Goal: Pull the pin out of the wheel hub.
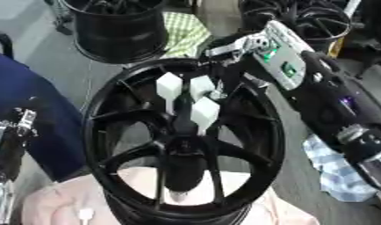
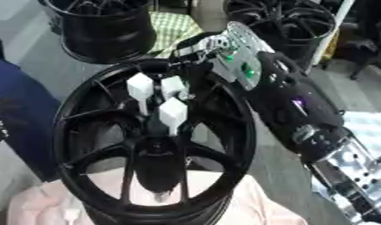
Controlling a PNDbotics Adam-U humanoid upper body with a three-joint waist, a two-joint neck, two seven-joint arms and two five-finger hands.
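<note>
Left hand [image 1: 11, 132] at left edge, low beside blue cloth [image 1: 36, 114]; finger state impossible to tell; black hub [image 1: 182, 140] in centre, tilted on pink cloth [image 1: 55, 202], spokes fanning from middle; three white-headed pins [image 1: 169, 85] clustered just above hub centre, stems down among spokes; right hand [image 2: 195, 48] over hub's far rim from upper right, dark fingers curled by rightmost pin, contact unclear; checked cloth [image 1: 336, 171] on floor at right; other black rims [image 1: 120, 26] behind.
</note>
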